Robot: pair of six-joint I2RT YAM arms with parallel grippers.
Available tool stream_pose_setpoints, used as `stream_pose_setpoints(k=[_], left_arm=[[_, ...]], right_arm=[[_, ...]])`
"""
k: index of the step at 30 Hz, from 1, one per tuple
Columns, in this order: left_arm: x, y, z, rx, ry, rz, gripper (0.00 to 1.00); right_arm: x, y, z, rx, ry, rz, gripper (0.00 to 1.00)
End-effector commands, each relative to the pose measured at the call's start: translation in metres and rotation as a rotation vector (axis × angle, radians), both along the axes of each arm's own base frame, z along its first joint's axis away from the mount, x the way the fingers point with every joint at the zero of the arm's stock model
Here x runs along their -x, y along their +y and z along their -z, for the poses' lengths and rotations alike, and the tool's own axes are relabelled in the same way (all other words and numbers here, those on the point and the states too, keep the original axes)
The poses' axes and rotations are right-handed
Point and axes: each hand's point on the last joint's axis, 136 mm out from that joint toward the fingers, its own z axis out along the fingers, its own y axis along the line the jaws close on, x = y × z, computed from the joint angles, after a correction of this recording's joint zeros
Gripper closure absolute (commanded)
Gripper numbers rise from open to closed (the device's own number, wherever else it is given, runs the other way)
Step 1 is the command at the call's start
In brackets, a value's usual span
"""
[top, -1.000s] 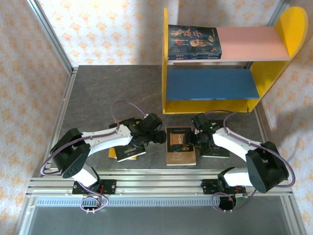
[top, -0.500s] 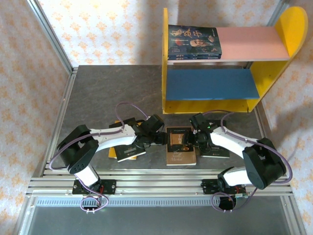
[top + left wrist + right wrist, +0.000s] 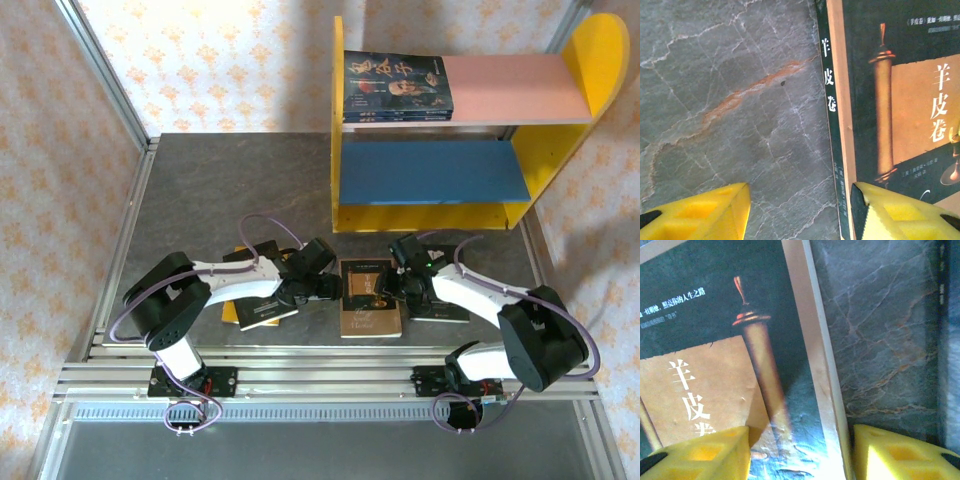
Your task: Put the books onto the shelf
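1. Two tiers are making up the shelf (image 3: 590, 60), which is standing at the far right of the bench (image 3: 220, 190). A stack of dark books (image 3: 397, 87) is lying at the left end of its pink upper board.
2. The brown book (image 3: 370, 312) is lying flat near the bench's near edge, between the arms. Picking it up is, I judge, the step in hand.
3. The left tool (image 3: 335, 288) is standing about half open, straddling the book's spine edge and gripping nothing. The right tool (image 3: 392, 287) is gaping likewise over the opposite edge, also empty.
4. The next move is calling for one edge to be raised off the stone, since a thin, flat book is offering little to pinch. The book is then needing a carry far and right to a board.
5. The bench is showing grey veined stone, and patterned wallpaper (image 3: 220, 60) is lining the room behind.
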Motion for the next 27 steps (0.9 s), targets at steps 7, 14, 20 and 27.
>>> stream_pose_setpoints(k=[7,14,20,27], left_arm=[[0.006,-0.001,0.006,0.002,0.009,-0.001,0.44],[0.006,-0.003,0.013,0.007,0.019,-0.003,0.44],[0.004,-0.012,0.013,0.041,0.018,0.002,0.44],[-0.003,-0.024,-0.026,0.161,-0.066,0.014,0.44]], right_arm=[[-0.002,0.060,0.041,-0.263,0.036,-0.036,0.60],[-0.005,0.074,0.045,-0.275,0.030,-0.063,0.67],[0.003,0.095,0.050,-0.266,0.035,-0.133,0.74],[0.007,0.123,0.054,-0.265,0.035,-0.192,0.80]])
